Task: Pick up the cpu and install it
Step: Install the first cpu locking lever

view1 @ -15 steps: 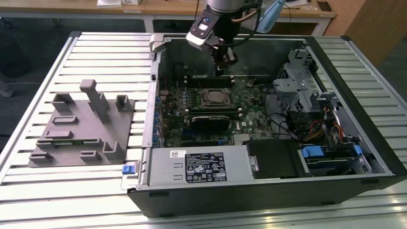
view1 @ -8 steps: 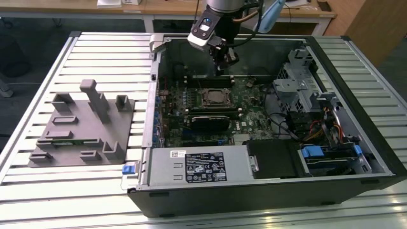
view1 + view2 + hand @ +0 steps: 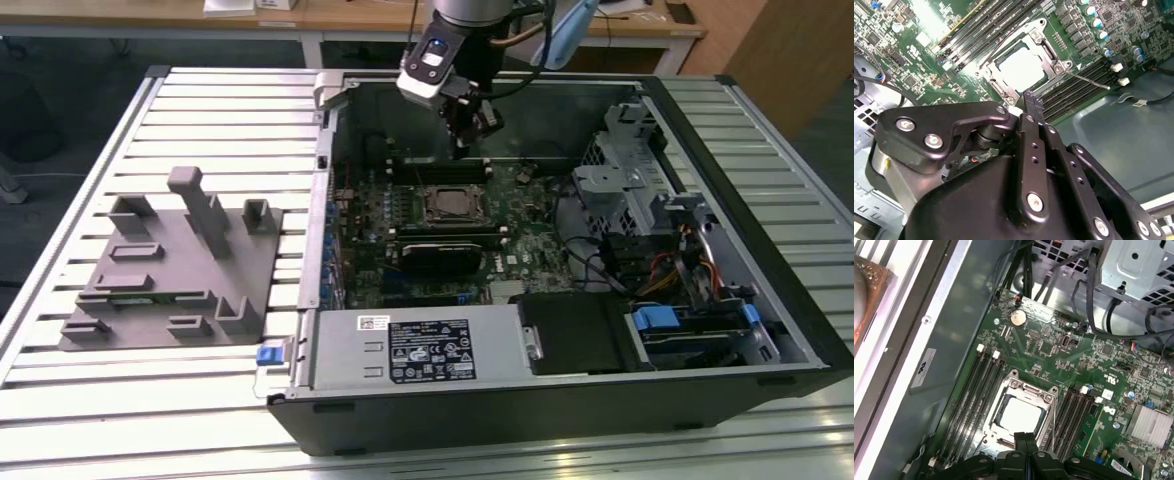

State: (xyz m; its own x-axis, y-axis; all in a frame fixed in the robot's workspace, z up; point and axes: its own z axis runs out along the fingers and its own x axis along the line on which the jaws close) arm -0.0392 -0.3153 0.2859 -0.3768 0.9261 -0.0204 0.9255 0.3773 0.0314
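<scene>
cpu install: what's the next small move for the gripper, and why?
Probably lift straight up, clear of the case. In the first wrist view the cpu already lies in the socket, and the gripper hangs just above it, shut and holding nothing.

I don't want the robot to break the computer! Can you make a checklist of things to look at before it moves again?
1. cpu inside the socket frame: ok, it lies within the frame in both wrist views.
2. cpu flat and fully seated: cannot tell.
3. fingers holding nothing: ok, they are shut together with nothing between them.
4. fingers apart from the cpu: ok, in the exterior view they seem to hang above it, not touching.
5. socket lever latched down: cannot tell.
</scene>
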